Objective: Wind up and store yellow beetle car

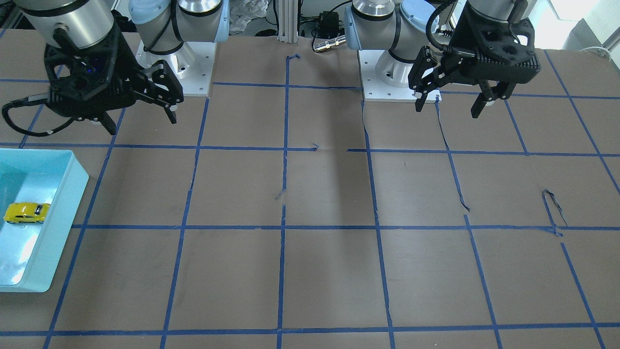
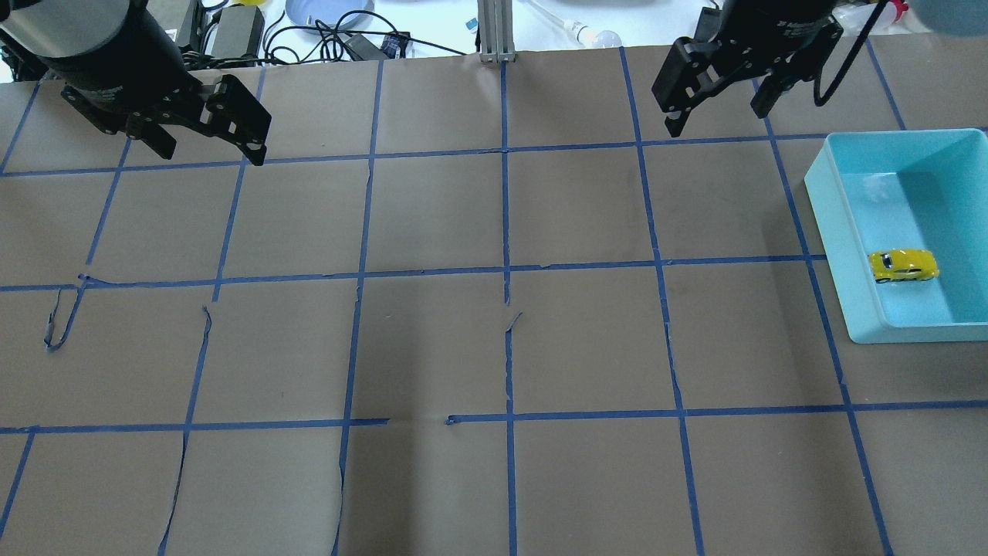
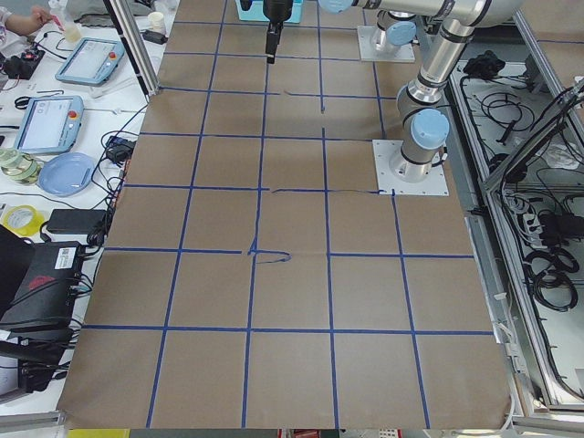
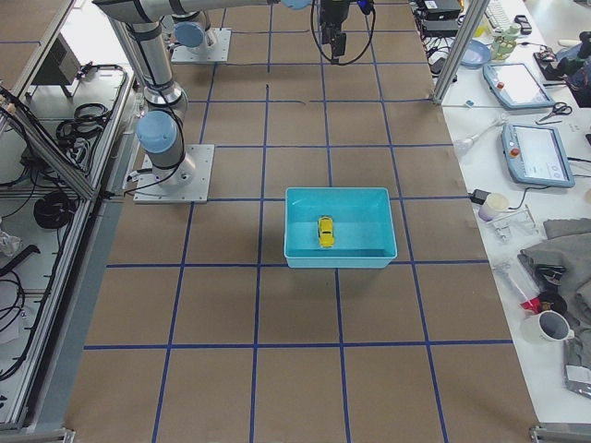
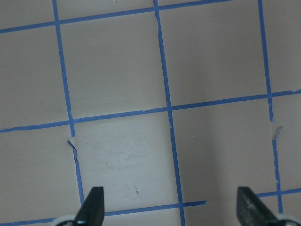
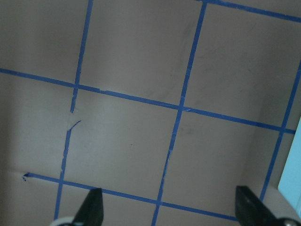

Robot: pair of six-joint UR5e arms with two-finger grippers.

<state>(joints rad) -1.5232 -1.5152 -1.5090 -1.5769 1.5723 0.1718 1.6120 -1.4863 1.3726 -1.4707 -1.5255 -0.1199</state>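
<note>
The right claw (image 2: 719,120) hangs spread wide and empty. Its own wrist camera shows both fingertips (image 6: 94,203) well apart, with only taped paper between them. The left claw (image 2: 212,154) is the same, jaws open and holding nothing, its fingertips (image 5: 95,201) framing bare blue tape lines. Both claws sit high above the counter (image 2: 494,347), drawn back toward the robot's bases, the left over the far side and the right over the side nearer the teal bin (image 2: 911,332). Neither touches anything. The yellow beetle car (image 2: 903,265) lies on the floor of that bin, apparently on its wheels, about mid-bin and clear of the walls, well apart from either claw. From this layout the storing step looks done, since the car is in its container and both arms are pulled away. Nothing visible shows whether its spring is wound. If the job is finished, the next move is only to hold clear. If the car is yet to be wound, the right claw is the nearer one. It would need to drop inside the bin walls, close its wide spread down to the tiny body, and pinch across the car's flanks without nudging it into a wall.
</note>
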